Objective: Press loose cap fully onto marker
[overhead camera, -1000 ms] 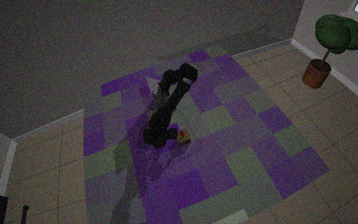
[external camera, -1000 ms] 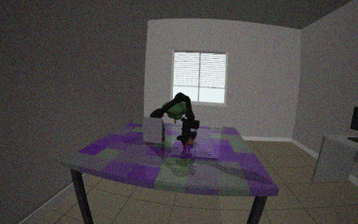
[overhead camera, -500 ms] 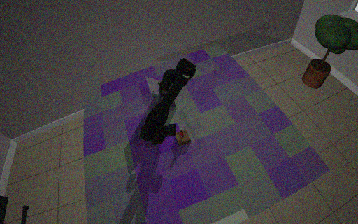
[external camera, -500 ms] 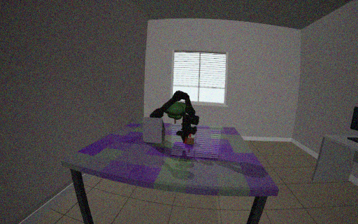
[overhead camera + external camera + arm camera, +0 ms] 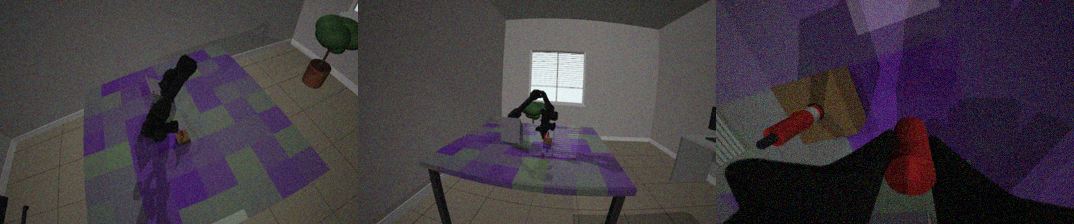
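Though dim, gripper (image 5: 910,165) apparently clamps cap (image 5: 911,156).

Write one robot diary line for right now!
gripper: shut on red cap | marker: upright in holder block, uncapped | cap: beside marker

In the wrist view the claw (image 5: 908,165) fingers run off the bottom edge, and they hide the lower sides of the cap (image 5: 910,156). From the top, the arm (image 5: 164,101) covers the cap, and beside it the marker (image 5: 181,134) in the block (image 5: 183,137) is too small to make out.
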Controlling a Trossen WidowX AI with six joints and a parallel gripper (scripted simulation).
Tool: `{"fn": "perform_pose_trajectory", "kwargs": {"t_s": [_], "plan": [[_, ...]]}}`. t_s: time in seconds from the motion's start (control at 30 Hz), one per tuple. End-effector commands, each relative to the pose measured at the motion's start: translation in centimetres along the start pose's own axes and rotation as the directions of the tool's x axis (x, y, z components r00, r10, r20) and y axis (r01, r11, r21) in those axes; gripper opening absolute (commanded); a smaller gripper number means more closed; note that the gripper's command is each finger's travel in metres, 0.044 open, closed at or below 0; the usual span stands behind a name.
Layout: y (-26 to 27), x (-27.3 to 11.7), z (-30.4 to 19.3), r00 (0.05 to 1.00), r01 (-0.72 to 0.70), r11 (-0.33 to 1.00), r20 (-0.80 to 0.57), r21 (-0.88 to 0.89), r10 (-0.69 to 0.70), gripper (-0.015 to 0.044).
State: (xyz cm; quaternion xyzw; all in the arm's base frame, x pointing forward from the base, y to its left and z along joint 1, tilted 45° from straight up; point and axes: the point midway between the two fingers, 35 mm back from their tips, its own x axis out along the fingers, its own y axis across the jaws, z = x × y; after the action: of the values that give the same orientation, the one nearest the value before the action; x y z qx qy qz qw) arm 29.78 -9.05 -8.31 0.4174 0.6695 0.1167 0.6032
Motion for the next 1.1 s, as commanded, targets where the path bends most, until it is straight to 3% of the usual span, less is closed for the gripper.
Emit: {"fn": "perform_pose_trajectory", "kwargs": {"t_s": [0.0,0.67,1.07], "plan": [[1.8,-1.2,0.4,1.0,0.002,1.0,0.015,-0.01,-0.002,0.0],[9.8,-5.1,-0.9,1.0,-0.002,1.0,0.013,-0.01,0.002,0.0],[10.0,-4.4,-1.0,1.0,-0.002,1.0,0.013,-0.01,0.003,0.0]]}}
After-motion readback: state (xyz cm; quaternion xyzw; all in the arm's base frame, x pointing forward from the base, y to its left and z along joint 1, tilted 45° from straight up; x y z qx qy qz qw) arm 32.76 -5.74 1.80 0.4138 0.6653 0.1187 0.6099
